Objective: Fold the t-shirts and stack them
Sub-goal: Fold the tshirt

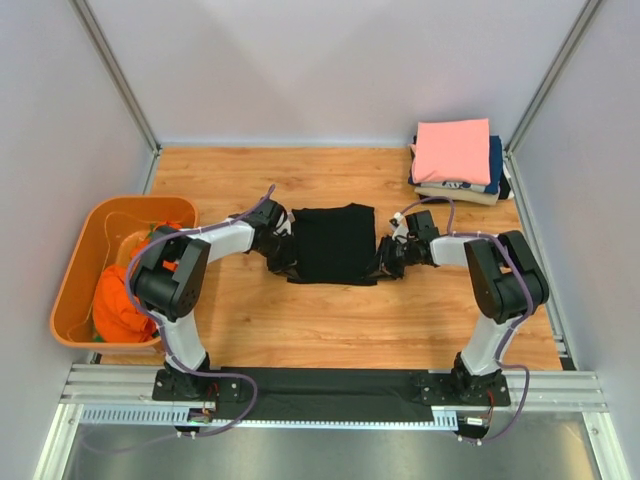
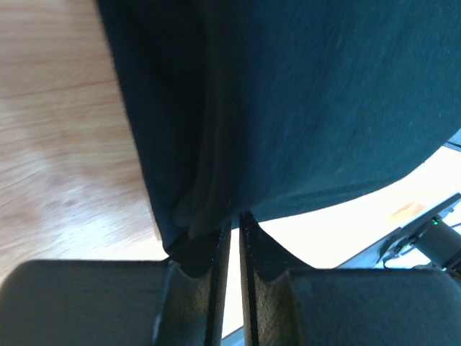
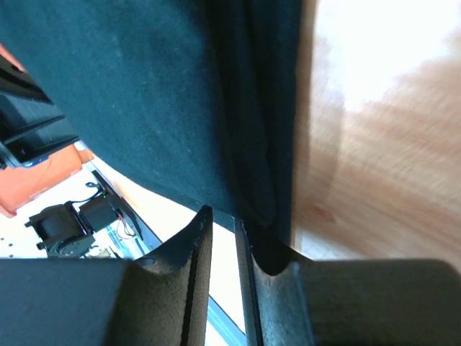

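Note:
A black t-shirt [image 1: 330, 243] lies folded into a rectangle in the middle of the wooden table. My left gripper [image 1: 288, 262] is at its near left corner and my right gripper [image 1: 383, 265] at its near right corner. In the left wrist view the jaws [image 2: 235, 216] stand nearly closed, pinching the edge of the black cloth [image 2: 302, 108]. In the right wrist view the jaws [image 3: 221, 216] stand slightly open at the edge of the black cloth [image 3: 158, 94], not yet pinching it. A stack at the back right has a pink shirt [image 1: 452, 150] on top, then a navy one [image 1: 495, 165] and a cream one [image 1: 460, 193].
An orange plastic tub [image 1: 75, 270] stands at the left edge with an orange shirt [image 1: 120, 310] bunched inside. Grey walls close the table on three sides. A metal rail [image 1: 330, 385] runs along the near edge.

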{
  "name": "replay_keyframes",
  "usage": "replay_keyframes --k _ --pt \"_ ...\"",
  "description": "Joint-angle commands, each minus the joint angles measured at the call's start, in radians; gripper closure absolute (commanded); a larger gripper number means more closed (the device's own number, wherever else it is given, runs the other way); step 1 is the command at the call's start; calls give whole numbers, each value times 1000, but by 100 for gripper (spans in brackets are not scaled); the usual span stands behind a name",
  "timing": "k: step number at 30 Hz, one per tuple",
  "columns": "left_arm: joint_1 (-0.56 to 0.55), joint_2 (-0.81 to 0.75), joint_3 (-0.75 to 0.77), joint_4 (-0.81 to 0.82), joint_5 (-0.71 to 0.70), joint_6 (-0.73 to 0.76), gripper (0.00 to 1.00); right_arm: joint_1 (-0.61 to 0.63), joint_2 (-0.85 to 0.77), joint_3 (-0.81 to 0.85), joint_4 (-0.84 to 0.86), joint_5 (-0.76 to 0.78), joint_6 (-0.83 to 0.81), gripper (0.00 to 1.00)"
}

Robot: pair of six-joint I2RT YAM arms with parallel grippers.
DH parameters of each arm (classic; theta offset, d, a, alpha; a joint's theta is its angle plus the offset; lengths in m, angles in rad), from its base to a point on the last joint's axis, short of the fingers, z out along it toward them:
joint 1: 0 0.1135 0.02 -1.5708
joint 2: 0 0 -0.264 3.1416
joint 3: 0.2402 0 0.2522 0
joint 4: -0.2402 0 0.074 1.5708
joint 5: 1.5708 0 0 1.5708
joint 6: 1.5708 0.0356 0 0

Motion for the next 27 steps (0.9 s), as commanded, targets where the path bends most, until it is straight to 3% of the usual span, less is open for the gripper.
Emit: replay_keyframes --k 1,5,10,13,16,17,23,24,25,27 --pt "13 -28 -51 -28 -104 78 83 5 5 -100 43 129 -25 79" --pt "11 -78 -79 -75 -106 70 83 12 -102 -129 -18 150 -36 76" --pt "-39 -252 -40 -236 -224 87 79 59 -329 -24 -296 271 -97 70" --pt "-52 -367 39 -356 -248 104 75 61 -454 47 -402 369 -94 57" --pt "-52 -488 95 -458 -290 125 71 58 -515 89 -414 443 -99 28" --pt "-52 -541 108 -483 -305 139 70 52 -513 124 -413 471 -113 14" --pt "-52 -716 63 -655 -486 135 61 -4 -300 323 -417 472 -166 8" --pt "-52 -735 44 -666 -529 132 56 -8 -267 345 -400 471 -173 8" --pt "-52 -750 27 -686 -547 126 43 -14 -201 365 -390 468 -177 8" --pt "-52 -812 -29 -687 -573 112 29 -33 -139 417 -351 475 -174 9"
